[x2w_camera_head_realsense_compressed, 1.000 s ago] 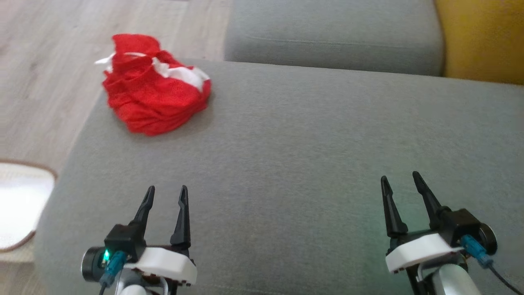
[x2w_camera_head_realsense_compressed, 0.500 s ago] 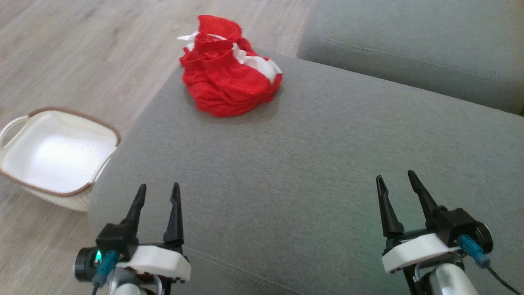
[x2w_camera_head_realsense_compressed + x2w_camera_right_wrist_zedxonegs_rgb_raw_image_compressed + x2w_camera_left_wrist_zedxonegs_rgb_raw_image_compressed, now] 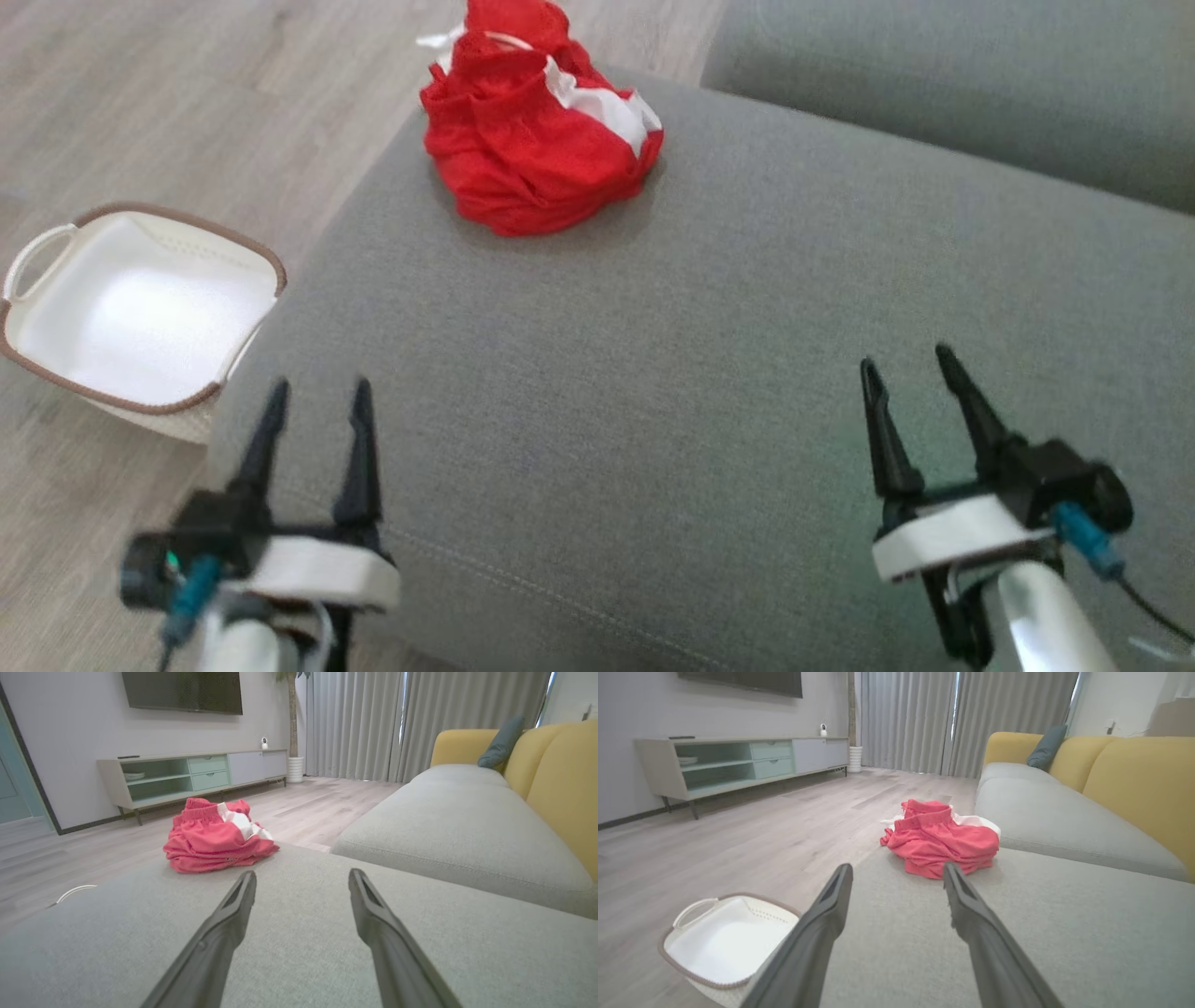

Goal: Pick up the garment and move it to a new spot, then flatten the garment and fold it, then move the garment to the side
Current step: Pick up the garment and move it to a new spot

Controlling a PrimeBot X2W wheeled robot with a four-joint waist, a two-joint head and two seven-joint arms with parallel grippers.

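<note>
1 garment [image 3: 537,140], 1 basket [image 3: 140,317], 2 tools: l [image 3: 320,385], r [image 3: 906,357]

The left gripper [image 3: 319,385] and right gripper [image 3: 906,357] each had two long black tapering fingers [image 3: 358,439], a black block [image 3: 1055,476], white housing [image 3: 938,541], teal plug [image 3: 1083,546] and silvery forearm [image 3: 1046,616]; a dark cable [image 3: 1153,611] left the right plug

A crumpled red-and-white garment [image 3: 537,154] lies on the grey sofa cushion [image 3: 653,373], at that cushion's far left corner
</note>
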